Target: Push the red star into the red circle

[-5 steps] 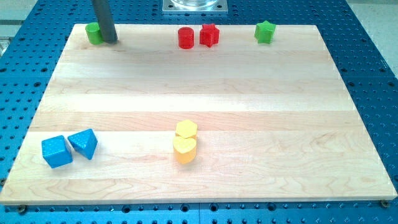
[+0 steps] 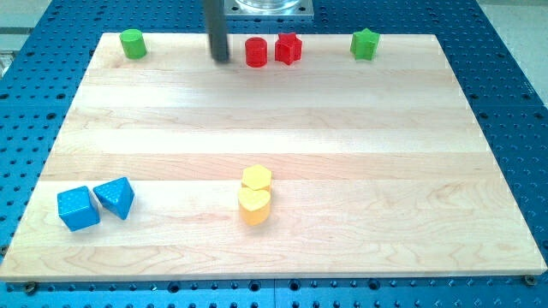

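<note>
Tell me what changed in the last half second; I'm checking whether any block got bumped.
Only my tip moved: it slid toward the view's right along the board's top edge, from beside the green cylinder to just left of the red circle, with a small gap. Nothing was pushed. The red star, green star, both blue blocks and both yellow blocks stayed put.

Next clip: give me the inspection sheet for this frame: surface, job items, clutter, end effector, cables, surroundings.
Surface: wooden board, flat, unmarked.
Job's things: red star and red circle side by side near the view's top edge, a thin gap seemingly between them.
Clutter: green cylinder top left; green star top right; blue cube and blue wedge bottom left; two yellow blocks touching, bottom centre.
End effector: my tip just left of the red circle, not touching.
Cables: nothing seen.
Surroundings: blue perforated table; metal base at top.
</note>
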Controlling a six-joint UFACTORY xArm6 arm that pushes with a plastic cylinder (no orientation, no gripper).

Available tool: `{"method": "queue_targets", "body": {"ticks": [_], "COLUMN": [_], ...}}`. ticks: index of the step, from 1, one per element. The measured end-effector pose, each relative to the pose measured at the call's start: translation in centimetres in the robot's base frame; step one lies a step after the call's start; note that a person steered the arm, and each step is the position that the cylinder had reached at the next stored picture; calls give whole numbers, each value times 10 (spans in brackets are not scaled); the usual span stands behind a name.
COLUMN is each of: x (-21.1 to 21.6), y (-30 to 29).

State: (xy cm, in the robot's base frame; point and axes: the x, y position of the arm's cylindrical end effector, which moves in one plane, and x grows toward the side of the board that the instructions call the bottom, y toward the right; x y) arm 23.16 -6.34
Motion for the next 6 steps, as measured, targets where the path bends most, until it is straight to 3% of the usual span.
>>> {"method": "queue_targets", "body": {"ticks": [1,2,3,5,6], "x": [-39,-39,-16,0,-20], "y": [37,109,137,76,74]}}
